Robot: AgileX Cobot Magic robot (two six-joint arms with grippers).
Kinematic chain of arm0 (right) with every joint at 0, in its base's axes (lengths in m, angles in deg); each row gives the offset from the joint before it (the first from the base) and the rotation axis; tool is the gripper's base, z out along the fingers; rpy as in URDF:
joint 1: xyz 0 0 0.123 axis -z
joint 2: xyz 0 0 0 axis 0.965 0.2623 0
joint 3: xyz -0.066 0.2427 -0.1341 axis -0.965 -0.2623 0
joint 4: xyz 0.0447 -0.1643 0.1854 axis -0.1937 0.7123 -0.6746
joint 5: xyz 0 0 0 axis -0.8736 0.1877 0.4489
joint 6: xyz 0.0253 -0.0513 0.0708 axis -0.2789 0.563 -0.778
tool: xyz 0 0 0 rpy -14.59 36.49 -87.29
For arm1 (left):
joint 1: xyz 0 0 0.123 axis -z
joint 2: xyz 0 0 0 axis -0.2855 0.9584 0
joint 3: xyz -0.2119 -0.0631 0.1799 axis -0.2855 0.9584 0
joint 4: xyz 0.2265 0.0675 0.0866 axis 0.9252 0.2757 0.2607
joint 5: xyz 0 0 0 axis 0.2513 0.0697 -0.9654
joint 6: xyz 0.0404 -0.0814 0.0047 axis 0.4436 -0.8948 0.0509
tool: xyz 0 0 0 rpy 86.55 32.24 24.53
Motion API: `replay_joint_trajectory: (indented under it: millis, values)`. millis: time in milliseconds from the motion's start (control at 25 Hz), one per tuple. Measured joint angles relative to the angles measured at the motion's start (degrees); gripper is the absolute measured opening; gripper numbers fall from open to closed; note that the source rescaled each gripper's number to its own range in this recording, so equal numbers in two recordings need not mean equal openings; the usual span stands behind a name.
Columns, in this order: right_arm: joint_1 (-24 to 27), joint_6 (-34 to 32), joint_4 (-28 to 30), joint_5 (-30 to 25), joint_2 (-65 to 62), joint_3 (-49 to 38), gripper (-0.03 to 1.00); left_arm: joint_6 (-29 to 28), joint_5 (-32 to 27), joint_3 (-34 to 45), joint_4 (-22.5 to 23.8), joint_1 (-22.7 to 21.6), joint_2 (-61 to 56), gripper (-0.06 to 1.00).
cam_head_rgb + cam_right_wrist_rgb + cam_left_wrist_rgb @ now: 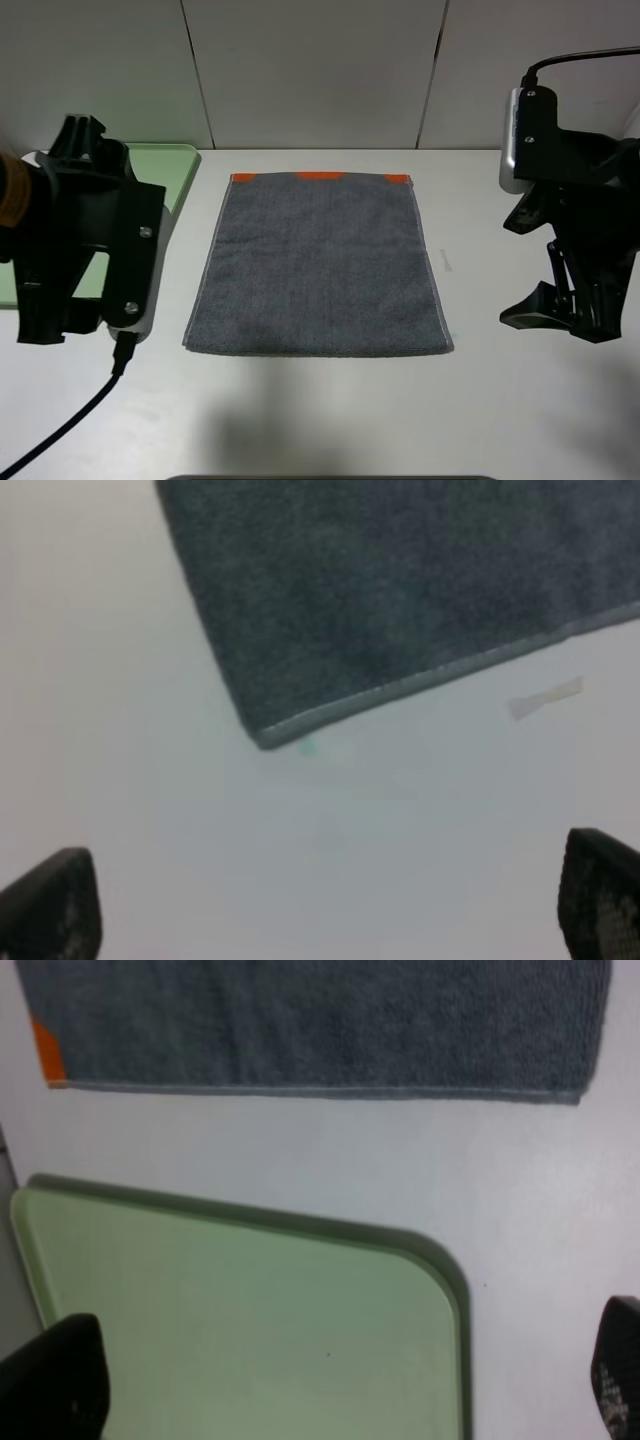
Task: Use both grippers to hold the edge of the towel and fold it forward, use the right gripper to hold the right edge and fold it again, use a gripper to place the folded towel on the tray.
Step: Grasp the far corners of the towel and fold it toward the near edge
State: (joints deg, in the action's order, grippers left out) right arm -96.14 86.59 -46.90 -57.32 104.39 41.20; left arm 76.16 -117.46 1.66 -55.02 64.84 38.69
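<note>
- Left gripper (335, 1375) spread wide, unladen, over tray (185, 170) corner.
- Right gripper (325, 898) likewise spread, at 3 o'clock from towel (318, 265).
- Towel flat on table (330, 410), outside tray at its 3 o'clock.

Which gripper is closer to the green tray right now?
Left. The left gripper hangs above the tray; the right gripper is across the table, beyond the towel's opposite edge.
</note>
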Motion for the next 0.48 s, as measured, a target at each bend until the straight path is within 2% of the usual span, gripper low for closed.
replay_joint_trajectory:
  millis: [160, 480]
  values:
    - [0.0, 0.2, 2.1, 0.8, 1.3, 0.0, 1.00, 0.1, 1.4, 0.0, 1.8, 0.0, 6.9, 0.97]
    - [0.0, 0.4, 3.6, 3.0, 2.0, -0.2, 1.00, -1.3, 8.9, 0.0, 2.3, 0.0, 18.0, 0.97]
